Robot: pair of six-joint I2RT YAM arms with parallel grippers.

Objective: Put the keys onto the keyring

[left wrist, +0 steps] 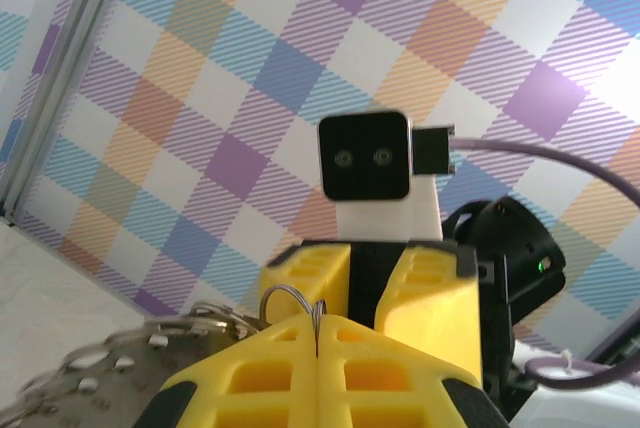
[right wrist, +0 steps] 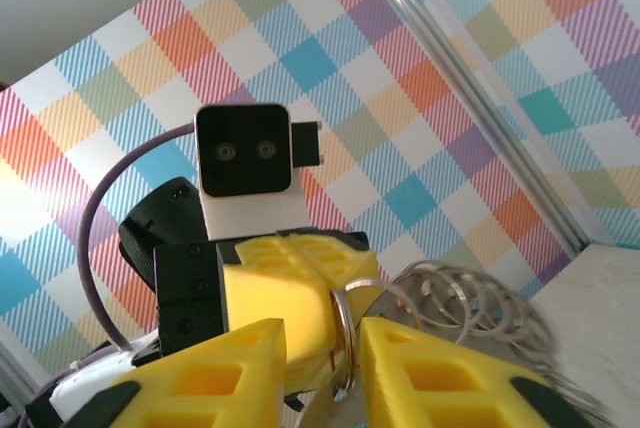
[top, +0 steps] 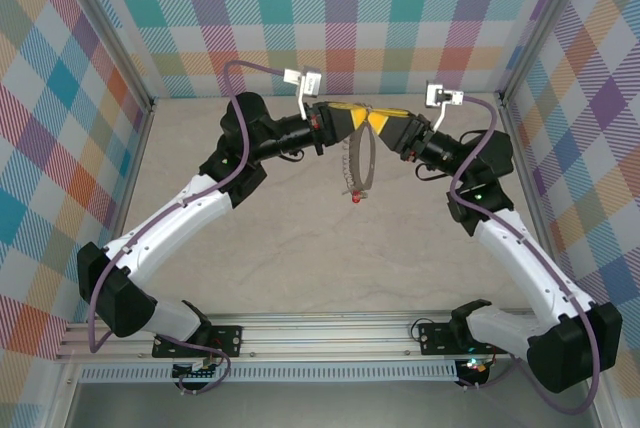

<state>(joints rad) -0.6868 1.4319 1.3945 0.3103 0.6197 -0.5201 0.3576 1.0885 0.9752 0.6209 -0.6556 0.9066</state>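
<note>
White arms (top: 180, 213) with black joints, yellow gridded end effector fingers (left wrist: 260, 380), purple cables (left wrist: 530, 149), white-cased wrist cameras (left wrist: 365, 163)

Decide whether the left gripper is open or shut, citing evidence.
Shut. The left gripper has its yellow fingers pressed together, pinching a thin wire loop.
</note>
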